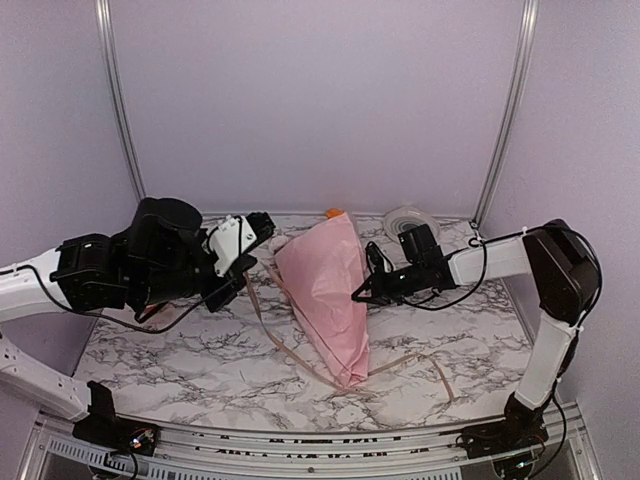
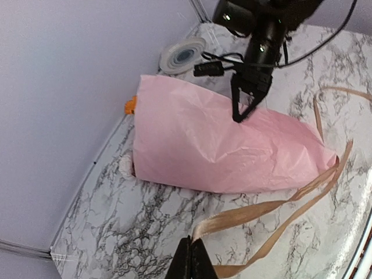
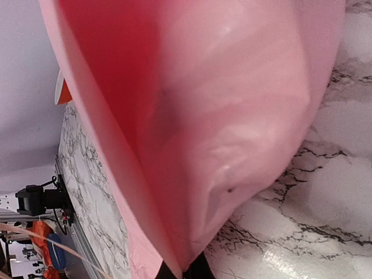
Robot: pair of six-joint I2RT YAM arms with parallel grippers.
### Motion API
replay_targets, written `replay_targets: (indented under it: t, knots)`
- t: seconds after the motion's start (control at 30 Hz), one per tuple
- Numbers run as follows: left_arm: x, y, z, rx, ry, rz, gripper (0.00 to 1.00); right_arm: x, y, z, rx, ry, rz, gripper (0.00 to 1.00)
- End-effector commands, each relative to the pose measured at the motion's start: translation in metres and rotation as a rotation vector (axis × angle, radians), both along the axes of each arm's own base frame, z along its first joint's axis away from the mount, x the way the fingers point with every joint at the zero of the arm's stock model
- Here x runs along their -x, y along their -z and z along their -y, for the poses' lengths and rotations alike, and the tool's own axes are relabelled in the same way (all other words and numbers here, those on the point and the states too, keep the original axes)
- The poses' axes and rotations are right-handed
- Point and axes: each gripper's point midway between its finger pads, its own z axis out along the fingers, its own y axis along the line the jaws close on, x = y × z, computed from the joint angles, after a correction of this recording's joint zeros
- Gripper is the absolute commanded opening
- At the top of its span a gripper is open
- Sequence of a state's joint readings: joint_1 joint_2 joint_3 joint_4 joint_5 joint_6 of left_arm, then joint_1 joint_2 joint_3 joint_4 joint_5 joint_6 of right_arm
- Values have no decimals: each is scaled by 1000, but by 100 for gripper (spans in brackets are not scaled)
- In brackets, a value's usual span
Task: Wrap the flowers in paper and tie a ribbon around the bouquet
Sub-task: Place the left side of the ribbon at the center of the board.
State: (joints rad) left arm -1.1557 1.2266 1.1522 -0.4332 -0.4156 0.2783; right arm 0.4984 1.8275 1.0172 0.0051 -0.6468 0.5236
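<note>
The paper (image 1: 325,290) is already coned around the flowers (image 1: 333,213), right hand (image 1: 358,296) pinching it, while the ribbon (image 2: 261,212), pinched by the left hand (image 2: 190,251), trails untied across the worktop (image 1: 200,350).

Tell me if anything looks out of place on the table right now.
The ribbon is not tied: it trails loose over the table beside the pink paper cone, pinched in the left gripper. Only a pale bloom peeks from the wide end.
</note>
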Motion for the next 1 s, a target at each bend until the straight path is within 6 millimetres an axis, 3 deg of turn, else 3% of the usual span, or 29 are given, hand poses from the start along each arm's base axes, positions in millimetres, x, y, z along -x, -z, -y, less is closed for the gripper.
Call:
replay_targets:
  t: [0.0,0.1,0.3,0.4,0.5,0.57,0.7,0.97]
  knots:
    - [-8,-48,-30,121,-74,178,0,-17,0,-1,8,27,25,0]
    - [-9,-24,-31,112,-86,117,0,-19,1,-1,6,33,23,0]
    - [7,77,-38,-81,-85,-137,0,-26,-13,-2,1,45,41,0]
    - [24,107,-34,-104,-26,-249,0,-31,-17,-1,-1,54,45,0]
    - [20,134,-43,-164,-75,-276,0,-35,-22,-4,-26,57,28,0]
    - [8,154,-53,-202,-137,-303,0,-38,-27,-5,-45,63,18,0]
    - [-36,183,-71,-235,-317,-352,0,-34,-34,-8,-67,51,-19,0]
    - [-126,213,-62,-257,-455,-374,0,-10,-38,-14,-113,45,-102,0]
